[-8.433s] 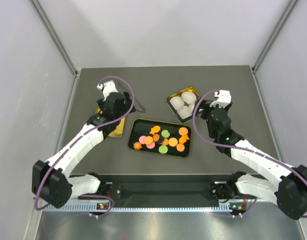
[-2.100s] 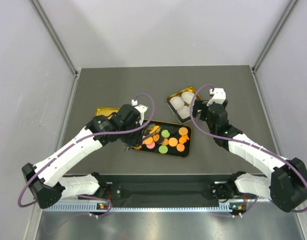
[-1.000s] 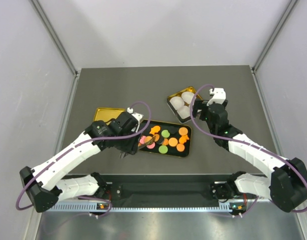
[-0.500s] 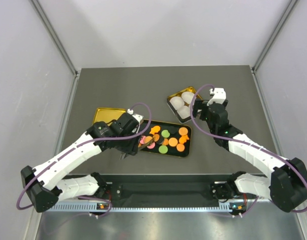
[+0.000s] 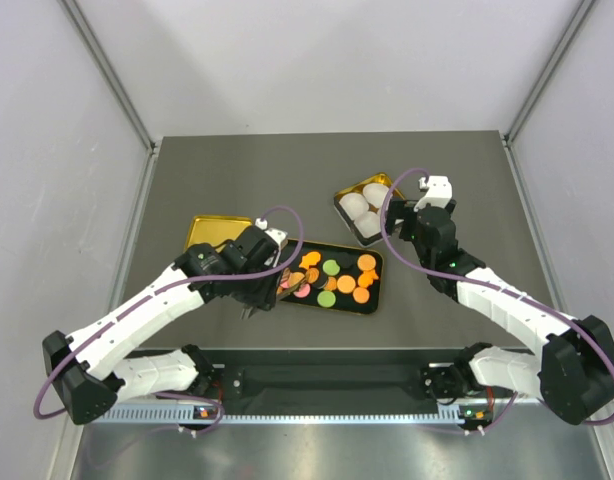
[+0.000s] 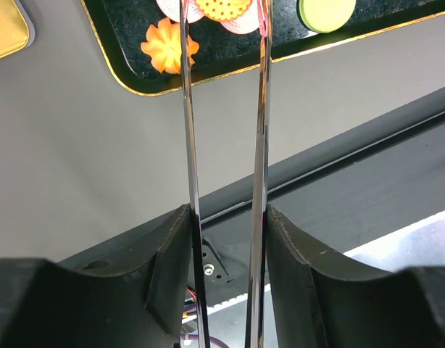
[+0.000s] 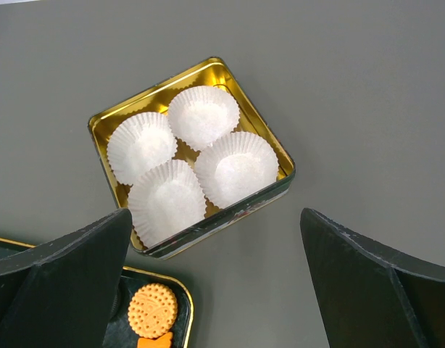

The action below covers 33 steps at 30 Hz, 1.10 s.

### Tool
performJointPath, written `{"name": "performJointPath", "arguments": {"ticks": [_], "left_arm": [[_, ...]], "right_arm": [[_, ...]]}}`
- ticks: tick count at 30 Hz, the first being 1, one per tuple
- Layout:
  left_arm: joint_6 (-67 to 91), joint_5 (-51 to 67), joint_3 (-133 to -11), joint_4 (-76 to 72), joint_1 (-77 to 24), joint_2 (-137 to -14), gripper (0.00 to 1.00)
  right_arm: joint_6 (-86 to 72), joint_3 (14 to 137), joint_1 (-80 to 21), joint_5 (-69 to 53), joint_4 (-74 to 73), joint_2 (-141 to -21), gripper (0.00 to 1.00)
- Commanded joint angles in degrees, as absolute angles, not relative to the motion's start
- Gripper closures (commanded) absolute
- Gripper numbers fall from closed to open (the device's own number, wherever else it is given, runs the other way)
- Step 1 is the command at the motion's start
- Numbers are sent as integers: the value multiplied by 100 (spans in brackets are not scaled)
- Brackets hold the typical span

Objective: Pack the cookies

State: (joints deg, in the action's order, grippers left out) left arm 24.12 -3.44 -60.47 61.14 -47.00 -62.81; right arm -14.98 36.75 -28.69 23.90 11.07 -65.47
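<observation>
Above black tray [image 6: 125, 25], left gripper's [image 6: 224, 6] steel blades [image 6: 187, 109] astride a round cookie [image 6: 214, 7], grip unclear; right gripper [image 7: 215, 217] wide apart.

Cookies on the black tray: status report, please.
Left gripper holds metal tweezers, tips flanking round orange cookie. Right gripper open beside gold square tin. Nothing blocking.
</observation>
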Motion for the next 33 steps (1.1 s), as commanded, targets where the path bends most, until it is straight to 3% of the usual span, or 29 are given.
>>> {"name": "performJointPath", "arguments": {"ticks": [1,9,13,33], "left_arm": [[2478,-307,-5986,5897,-4720,-6275,52],[2514,-308,-5941,5854,-4720,-6240,56],[2522,-343,-6038,5845,-4728,-6240,66],[2338,-844,-7294,5740,-4728,-6573,73]], "right_arm": [[-1450,3665,-2812,2373,1327,-6442,0],[-1459,3665,-2804,2390,1327,-6434,0],[-1450,3639,-2813,2399,1318,-6390,0],[-1468,3665,-2804,2426,1283,-6381,0]]}}
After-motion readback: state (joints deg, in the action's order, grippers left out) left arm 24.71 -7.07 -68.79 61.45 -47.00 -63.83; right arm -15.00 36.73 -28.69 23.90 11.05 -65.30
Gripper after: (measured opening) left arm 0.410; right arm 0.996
